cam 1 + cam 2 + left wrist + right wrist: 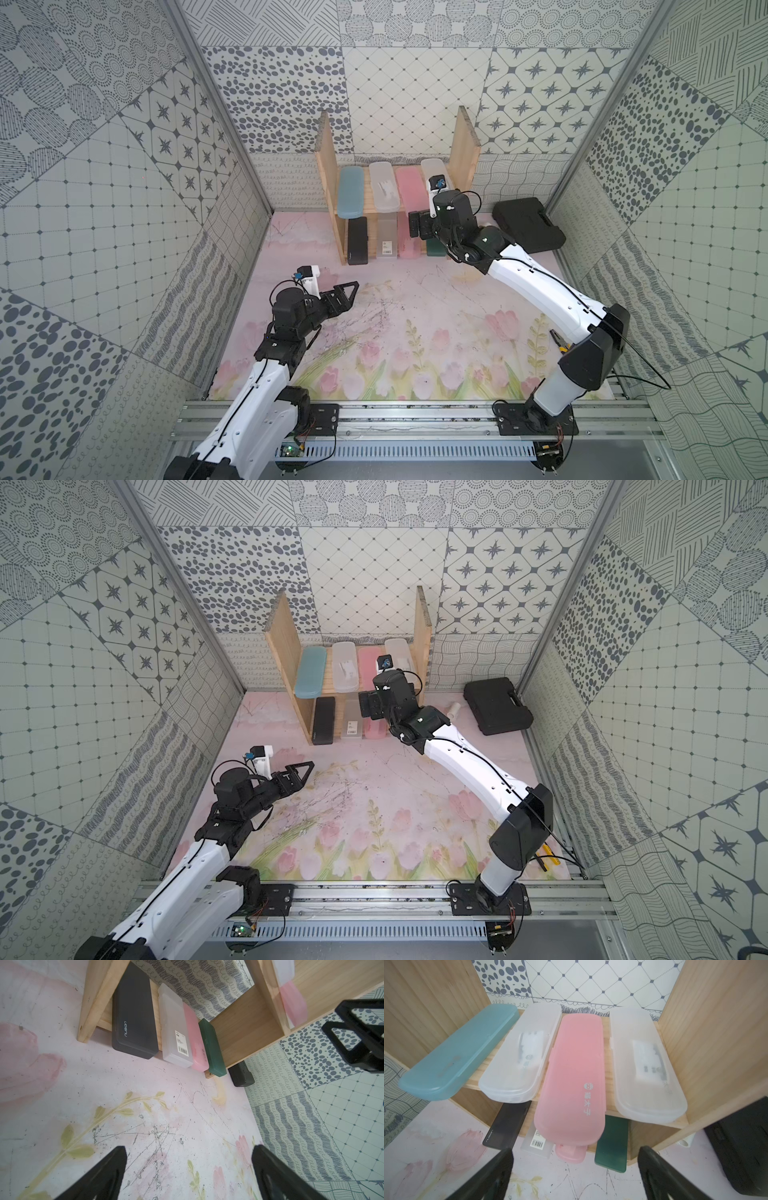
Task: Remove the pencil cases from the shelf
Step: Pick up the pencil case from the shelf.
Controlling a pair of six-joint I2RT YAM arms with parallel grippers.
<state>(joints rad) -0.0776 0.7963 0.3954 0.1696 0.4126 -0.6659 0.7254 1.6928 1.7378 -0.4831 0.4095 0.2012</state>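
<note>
My right gripper (575, 1151) stands open before the centre-frame upper pink case (571, 1076). Its end overhangs the shelf (716, 1043), so it seems easiest to pinch. My left gripper (190, 1148) hovers open, empty.

In both top views the whole scene is taken from high overhead, looking down and forward to the shelf (467, 145) at the back. From the left wrist the shelf is caught low and slantwise across the desk (145, 1115); from the right wrist, close and head-on. The black pencil case (133, 1012) is shared by both wrist views.
</note>
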